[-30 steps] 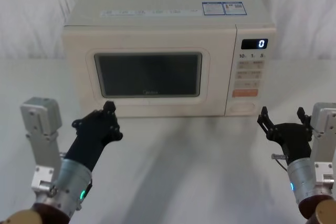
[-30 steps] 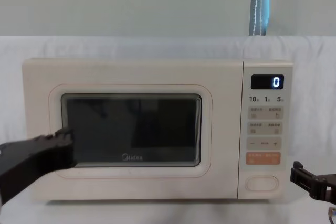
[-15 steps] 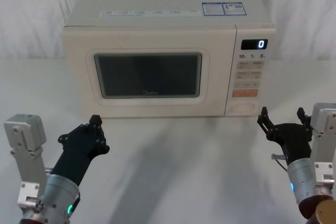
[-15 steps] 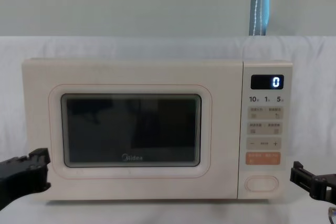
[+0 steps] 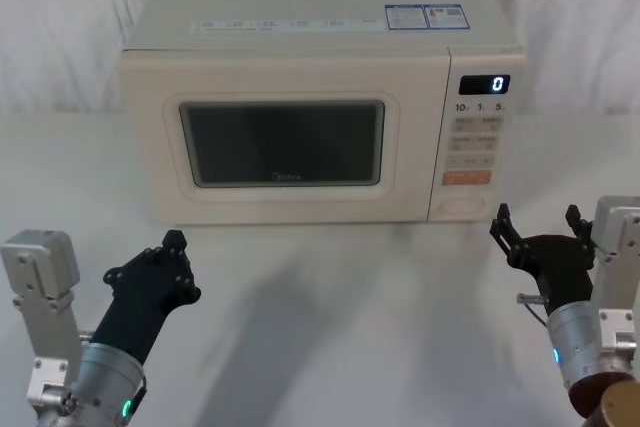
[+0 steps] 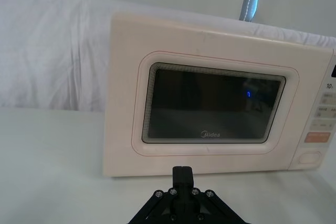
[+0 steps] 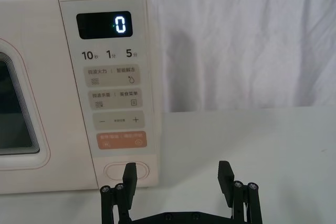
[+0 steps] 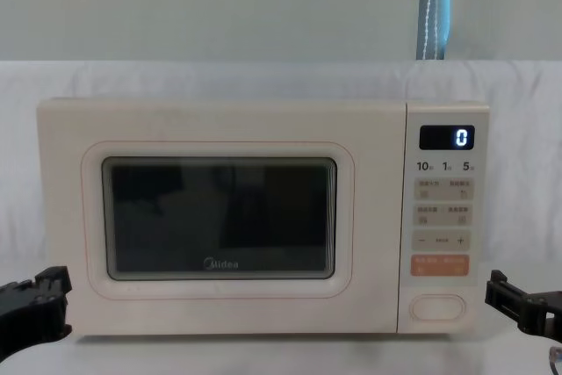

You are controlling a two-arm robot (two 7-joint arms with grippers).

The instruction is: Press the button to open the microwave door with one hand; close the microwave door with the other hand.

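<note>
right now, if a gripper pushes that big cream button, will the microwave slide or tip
Probably neither. The microwave is wide and low and sits flat on the table, so tipping seems unlikely. The button sits low on the panel, so a push has little leverage; a slight backward slide is possible.

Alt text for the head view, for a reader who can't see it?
A cream microwave sits on a white table, its door shut and display reading 0. The left gripper, shut, hovers low in front of the door's left corner; the right gripper, open, hovers just right of the button.
</note>
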